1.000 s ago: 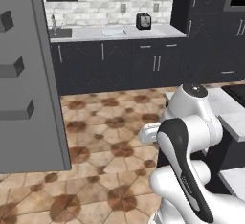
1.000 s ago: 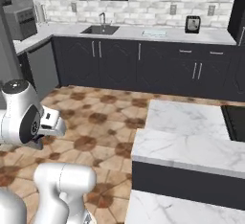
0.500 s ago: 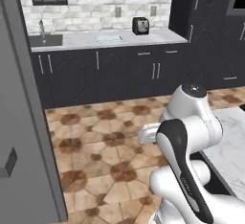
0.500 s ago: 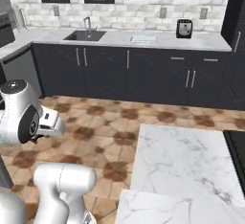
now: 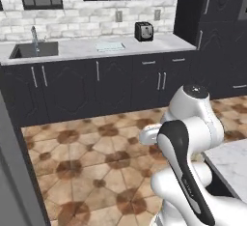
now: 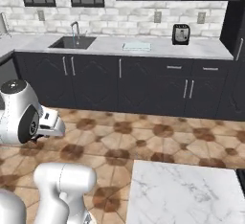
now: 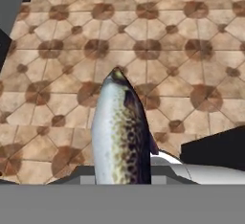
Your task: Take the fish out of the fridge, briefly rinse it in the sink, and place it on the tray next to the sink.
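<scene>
Gripper [image 7: 122,182] clamped on the fish [image 7: 119,132], long axis pointing straight out from the fingers, over the tiled floor. Sink [image 6: 72,42] far ahead and to the left, across the floor; tray [image 6: 136,46] just right of it on the same counter [image 6: 206,50], toaster [image 6: 180,34] further right. One fish, one sink, one tray, one toaster.

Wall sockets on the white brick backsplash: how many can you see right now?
3. In the right base view: one grey socket left of the steel tap, one above the pale blue-green tray, one right of the black toaster. More may sit outside the frame.
</scene>
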